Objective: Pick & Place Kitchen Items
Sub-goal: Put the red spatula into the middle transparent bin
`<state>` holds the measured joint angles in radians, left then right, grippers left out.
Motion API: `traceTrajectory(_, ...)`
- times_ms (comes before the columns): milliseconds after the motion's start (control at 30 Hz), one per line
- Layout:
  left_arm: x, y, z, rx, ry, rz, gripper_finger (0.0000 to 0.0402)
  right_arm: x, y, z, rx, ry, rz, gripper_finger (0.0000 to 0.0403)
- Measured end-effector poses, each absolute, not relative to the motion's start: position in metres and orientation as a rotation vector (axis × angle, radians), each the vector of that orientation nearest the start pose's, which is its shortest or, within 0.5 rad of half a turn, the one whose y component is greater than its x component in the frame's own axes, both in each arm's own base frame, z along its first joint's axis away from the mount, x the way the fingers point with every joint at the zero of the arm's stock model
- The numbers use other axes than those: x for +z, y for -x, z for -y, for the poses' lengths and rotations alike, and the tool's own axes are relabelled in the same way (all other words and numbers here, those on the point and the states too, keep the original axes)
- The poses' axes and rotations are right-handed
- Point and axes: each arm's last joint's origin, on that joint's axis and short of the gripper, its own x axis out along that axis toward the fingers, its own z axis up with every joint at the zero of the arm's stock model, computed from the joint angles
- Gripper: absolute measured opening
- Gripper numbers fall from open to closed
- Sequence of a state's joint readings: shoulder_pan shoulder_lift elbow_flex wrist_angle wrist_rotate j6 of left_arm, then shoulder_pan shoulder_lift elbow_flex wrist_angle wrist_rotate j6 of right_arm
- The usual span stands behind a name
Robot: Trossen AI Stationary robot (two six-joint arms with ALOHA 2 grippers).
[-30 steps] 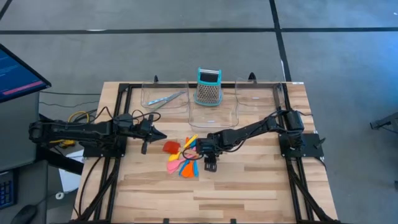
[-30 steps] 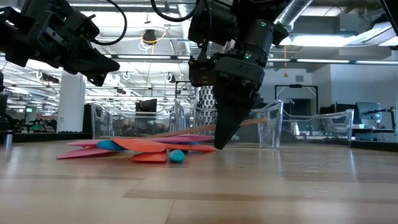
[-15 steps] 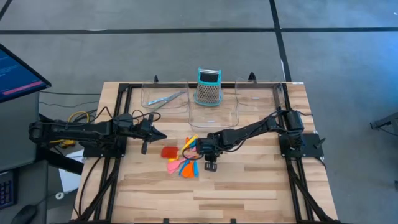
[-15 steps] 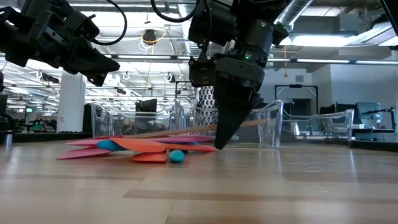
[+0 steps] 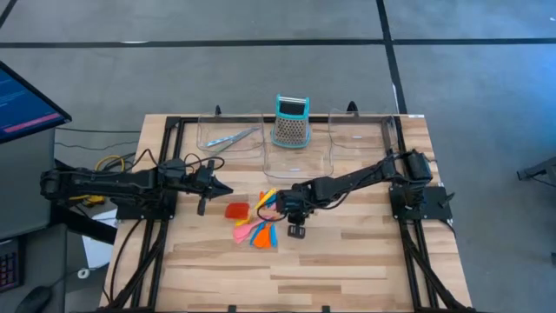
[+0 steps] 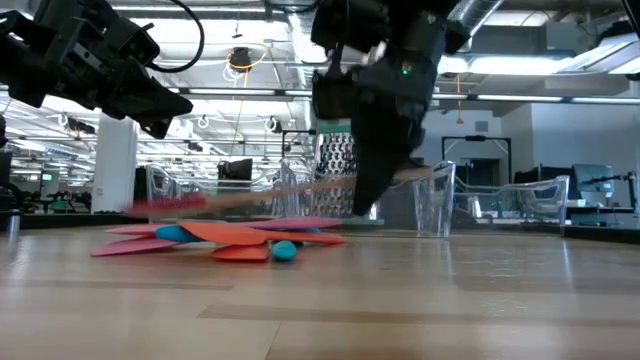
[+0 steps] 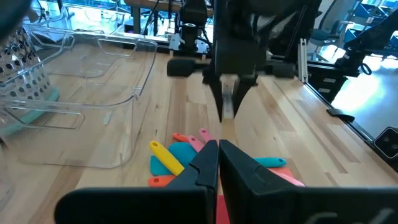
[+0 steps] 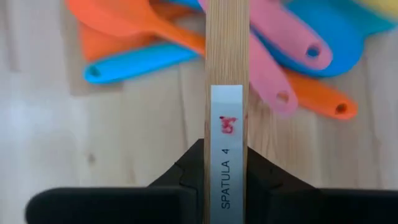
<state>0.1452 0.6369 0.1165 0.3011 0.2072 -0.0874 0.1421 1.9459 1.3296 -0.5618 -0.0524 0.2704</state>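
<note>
High view, spatula: red head (image 5: 236,210) with a wooden handle, held just above the utensil pile (image 5: 258,228) at mid tabletop (image 5: 347,261).
High view, right gripper (image 5: 291,211): over the pile's right edge, arm reaching in from the right.
High view, left gripper (image 5: 219,187): waiting left of the pile, well clear of it.
High view, trays: three clear trays along the far edge; tongs (image 5: 233,137) in the left tray (image 5: 208,139), grater (image 5: 292,121) at the middle tray (image 5: 300,156).
Low view, right gripper (image 6: 370,195): fingers pointing down, clenched on the wooden handle; spatula (image 6: 230,198) held level above the pile (image 6: 225,236), clear of it.
Low view, left gripper (image 6: 175,103): aloft at upper left.
Left wrist view, left fingers (image 7: 208,163): pressed together, holding nothing.
Left wrist view, right gripper (image 7: 227,112): beyond the pile (image 7: 186,155), above the tabletop (image 7: 298,124).
Right wrist view, right fingers (image 8: 186,171): clamped on both sides of the handle (image 8: 226,81), which carries a white label reading "SPATULA 4".
Right wrist view, pile: orange, blue and pink utensils (image 8: 273,68) spread beneath the handle.
</note>
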Motion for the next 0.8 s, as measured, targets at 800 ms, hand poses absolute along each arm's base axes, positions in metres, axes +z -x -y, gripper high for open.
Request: traceTrajectory(800,0.171,-0.144,-0.015,-0.053,0.121,-0.204,0.0003,0.287,-0.273,-0.043,-0.486,-0.139,-1.236,0.005)
